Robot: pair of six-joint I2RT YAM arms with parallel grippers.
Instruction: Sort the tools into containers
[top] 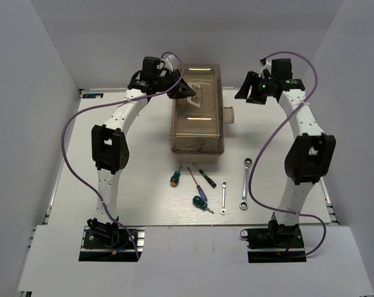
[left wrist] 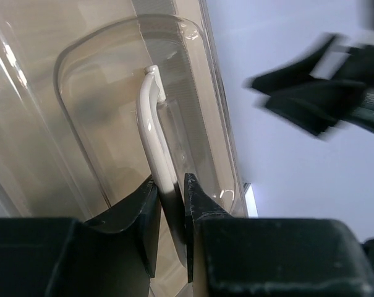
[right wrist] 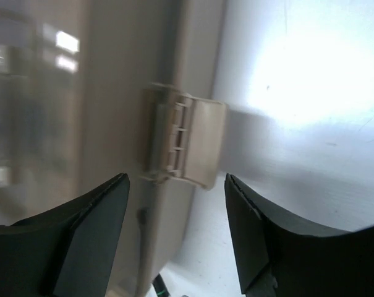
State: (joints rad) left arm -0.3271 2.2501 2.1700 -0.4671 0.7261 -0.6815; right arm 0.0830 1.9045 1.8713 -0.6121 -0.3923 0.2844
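Toolbox (top: 198,124) shut toward far edge of table (top: 143,192), white handle (left wrist: 148,124) clamped in left gripper (left wrist: 170,185); right gripper (right wrist: 177,185) spread apart beside latch (right wrist: 187,142); tools (top: 174,179) loose nearer front edge.

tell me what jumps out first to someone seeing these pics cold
The closed toolbox mid-table stands out, with the left gripper pinching its white handle. The right gripper hangs open beside the toolbox's side latch. In front of the toolbox, a loose row of screwdrivers and wrenches lies on the table.
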